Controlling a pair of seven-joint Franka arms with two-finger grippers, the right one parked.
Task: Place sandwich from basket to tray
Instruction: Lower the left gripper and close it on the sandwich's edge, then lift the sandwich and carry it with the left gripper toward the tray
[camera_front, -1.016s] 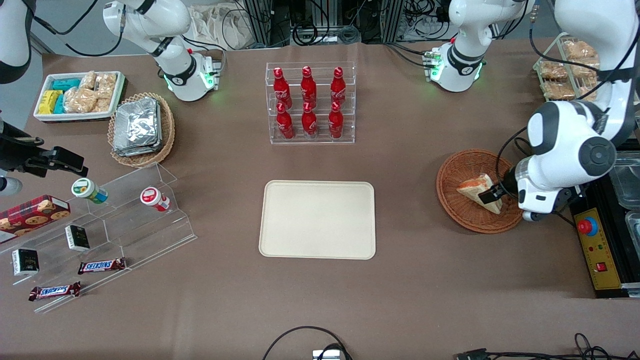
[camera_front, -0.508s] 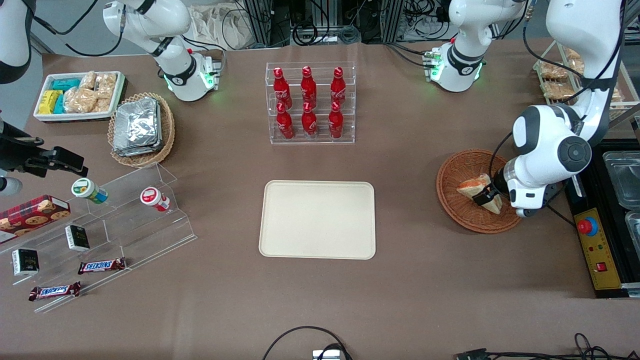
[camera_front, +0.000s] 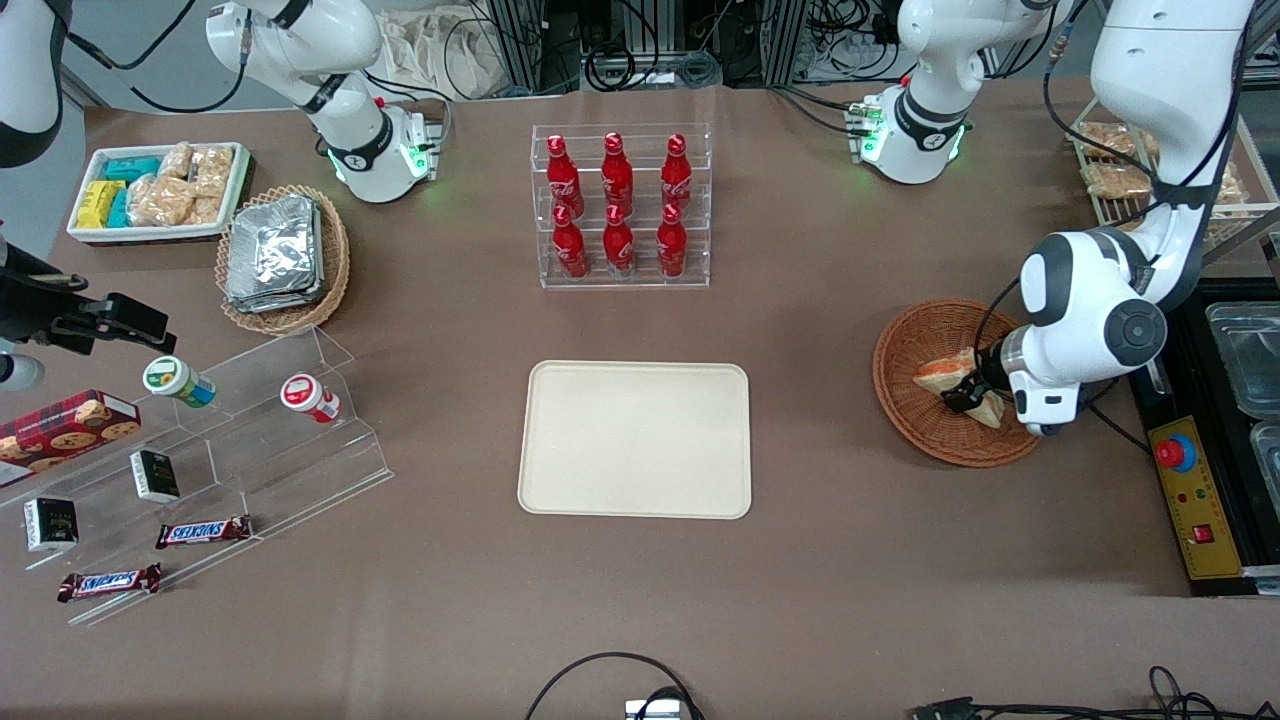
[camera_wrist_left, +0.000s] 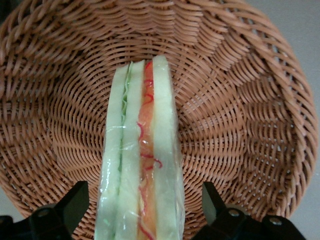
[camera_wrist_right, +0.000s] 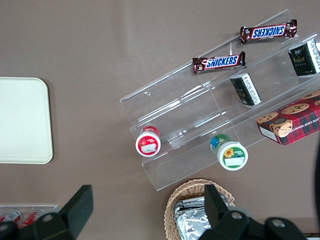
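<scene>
Claw (camera_wrist_left: 141, 210) fingers stand spread, straddling the sandwich (camera_wrist_left: 141, 165) that lies in the basket (camera_wrist_left: 240, 115).

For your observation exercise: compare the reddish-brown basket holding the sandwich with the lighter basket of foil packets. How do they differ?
The reddish-brown basket is darker and holds one sandwich; the lighter basket is tan and holds silver foil packets. The open end effector straddles the sandwich in the first; nothing reaches into the second. Both are round woven wicker.
</scene>
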